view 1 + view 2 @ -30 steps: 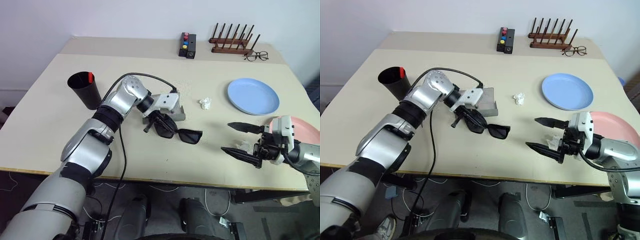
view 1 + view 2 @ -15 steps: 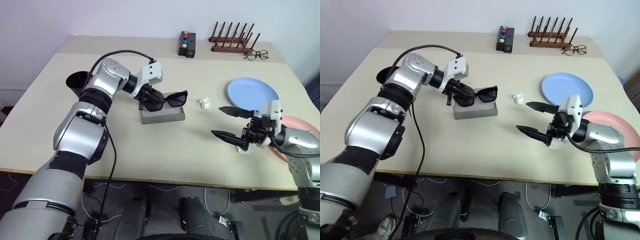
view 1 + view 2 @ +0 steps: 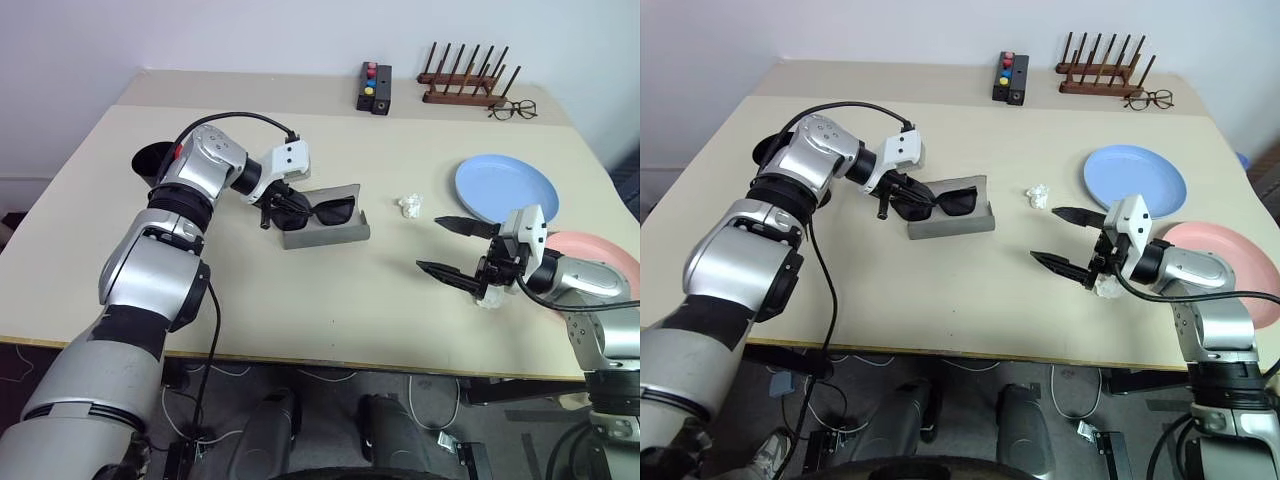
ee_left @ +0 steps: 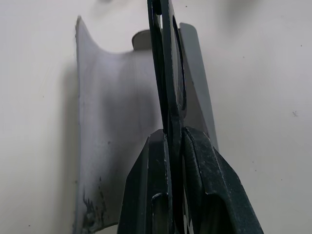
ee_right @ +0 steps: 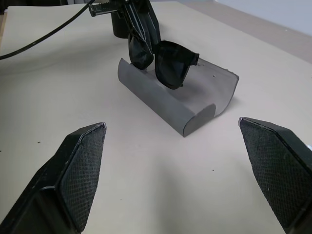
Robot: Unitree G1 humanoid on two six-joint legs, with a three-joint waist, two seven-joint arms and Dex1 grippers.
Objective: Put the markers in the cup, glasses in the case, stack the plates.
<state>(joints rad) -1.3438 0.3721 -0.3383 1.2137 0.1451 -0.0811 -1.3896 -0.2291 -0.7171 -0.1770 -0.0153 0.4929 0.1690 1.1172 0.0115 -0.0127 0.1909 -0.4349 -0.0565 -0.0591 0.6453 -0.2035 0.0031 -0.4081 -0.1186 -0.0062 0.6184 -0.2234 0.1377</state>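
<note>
My left gripper [image 3: 276, 207] is shut on one end of the black sunglasses [image 3: 322, 211]. It holds them, lenses hanging down, in the trough of the open grey case [image 3: 334, 235]; I cannot tell if they touch the lining. In the left wrist view the glasses [image 4: 168, 73] stand edge-on over the case [image 4: 112, 126]. Behind my left arm stands the black cup [image 3: 150, 161], a red marker cap [image 3: 180, 152] showing at its rim. My right gripper [image 3: 441, 248] hovers open and empty to the right of the case. The blue plate [image 3: 506, 191] and pink plate [image 3: 602, 254] lie apart at the right.
A black box with coloured buttons [image 3: 375, 89], a wooden rack [image 3: 463, 86] and clear spectacles [image 3: 513, 110] line the far edge. One white crumpled scrap [image 3: 410, 206] lies between case and blue plate, another [image 3: 488, 298] under my right gripper.
My left gripper lifted the sunglasses off the table in front of the case, swung them up over it, then lowered them into its trough. My right gripper moved a little toward the case.
</note>
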